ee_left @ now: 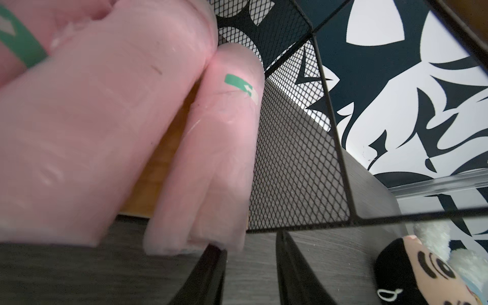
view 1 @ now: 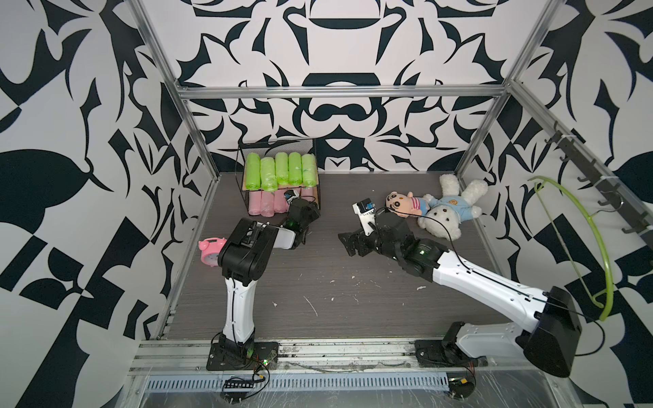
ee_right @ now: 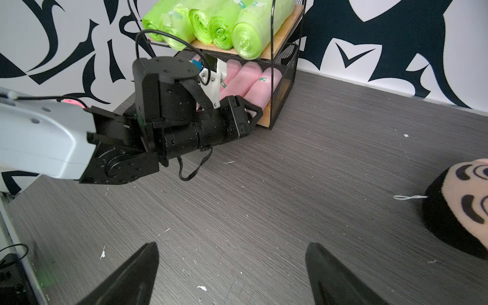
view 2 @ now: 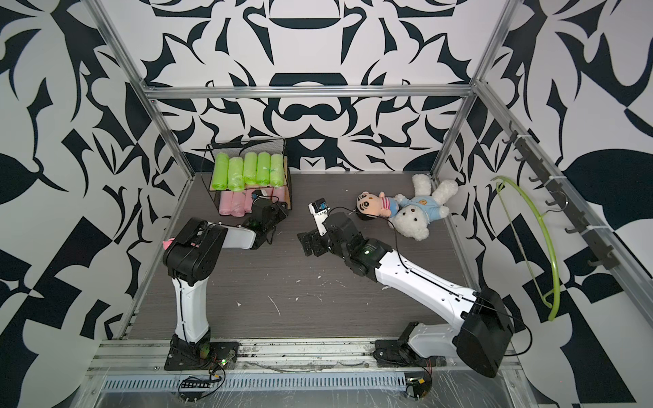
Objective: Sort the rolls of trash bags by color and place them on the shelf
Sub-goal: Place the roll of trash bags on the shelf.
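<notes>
Left fingers (ee_left: 206,277), narrowly parted, empty; just ahead, soft cylindrical pink rolls (ee_left: 79,132) lie on the shelf's (ee_left: 295,158) lower wooden board, long axes pointing at its mesh back. Right fingers (ee_right: 132,277) spread wide, empty.

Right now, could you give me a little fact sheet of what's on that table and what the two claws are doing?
Top tier of shelf: five green rolls, side by side
Bottom tier: pink rolls, not all countable
Left gripper: at the bottom tier, fingers slightly parted, nothing between them
Right gripper: wide open over the table, empty
Loose rolls on table: none seen
Also there: pink alarm clock, boy doll, white teddy bear
</notes>
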You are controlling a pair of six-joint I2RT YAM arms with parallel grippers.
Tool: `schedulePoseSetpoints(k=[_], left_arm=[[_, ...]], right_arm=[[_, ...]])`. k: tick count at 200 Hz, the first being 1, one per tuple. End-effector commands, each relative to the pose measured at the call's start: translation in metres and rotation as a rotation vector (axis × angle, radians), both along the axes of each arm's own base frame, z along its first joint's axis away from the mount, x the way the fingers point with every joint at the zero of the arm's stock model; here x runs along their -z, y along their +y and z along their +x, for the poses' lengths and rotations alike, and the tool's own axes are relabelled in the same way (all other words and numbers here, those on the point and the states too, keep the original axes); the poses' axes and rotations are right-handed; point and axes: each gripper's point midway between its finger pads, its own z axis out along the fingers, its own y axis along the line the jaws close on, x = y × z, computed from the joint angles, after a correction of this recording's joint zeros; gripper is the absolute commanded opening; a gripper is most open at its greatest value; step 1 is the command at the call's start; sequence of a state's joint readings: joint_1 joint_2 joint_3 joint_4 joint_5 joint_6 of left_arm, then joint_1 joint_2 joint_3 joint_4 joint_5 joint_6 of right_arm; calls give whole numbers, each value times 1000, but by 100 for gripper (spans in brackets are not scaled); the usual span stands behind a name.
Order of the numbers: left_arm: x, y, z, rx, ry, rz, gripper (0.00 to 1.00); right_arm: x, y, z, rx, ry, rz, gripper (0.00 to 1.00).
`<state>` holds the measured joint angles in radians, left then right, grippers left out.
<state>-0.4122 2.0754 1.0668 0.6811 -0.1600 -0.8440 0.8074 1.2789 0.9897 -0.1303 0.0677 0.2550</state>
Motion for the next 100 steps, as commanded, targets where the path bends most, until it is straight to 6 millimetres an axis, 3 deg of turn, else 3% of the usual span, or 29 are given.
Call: schedulePoseSetpoints(k=[1, 38, 84, 100], left_arm=[[-3, 3, 10, -10, -24, 6, 38], [-14, 2, -7, 11, -28, -41, 44], [-29, -2, -57, 77, -10, -58, 53], [-35, -5, -74, 115, 0, -55, 55]], right_arm=[[-22, -6, -1, 15, -47, 29, 92], [-21, -10, -1, 28, -57, 19, 93], [-24, -27, 2, 70, -96, -51, 93], [-28, -42, 7, 130, -132, -102, 93]])
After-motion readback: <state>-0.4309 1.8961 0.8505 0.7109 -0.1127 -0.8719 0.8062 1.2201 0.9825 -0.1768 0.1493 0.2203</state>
